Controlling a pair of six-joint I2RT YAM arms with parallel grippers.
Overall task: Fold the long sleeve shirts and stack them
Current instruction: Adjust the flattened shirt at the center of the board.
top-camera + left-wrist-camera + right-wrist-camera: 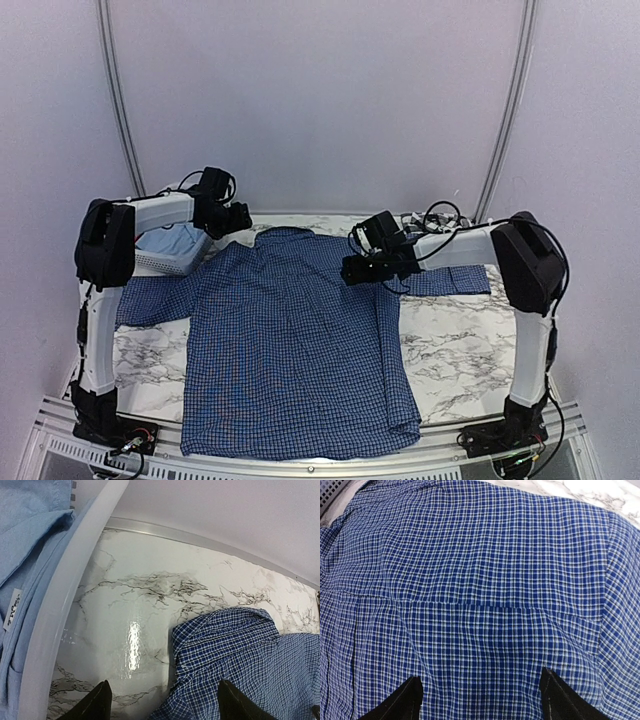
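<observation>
The blue fine-checked woven shirt (295,340) lies flat, sleeves spread, on the glossy marble-patterned desk (460,350). Left fingers (95,705) stand wide over bare desk, the collar (225,630) just beside them. Right fingers (400,702) stand wide above the shoulder yoke (485,580), gripping nothing.

Blue checked cloth shirt (290,340) lies spread centrally on the white marble table (460,350), collar toward the far edge; white slatted plastic basket (160,263) occupies the far-left corner.
</observation>
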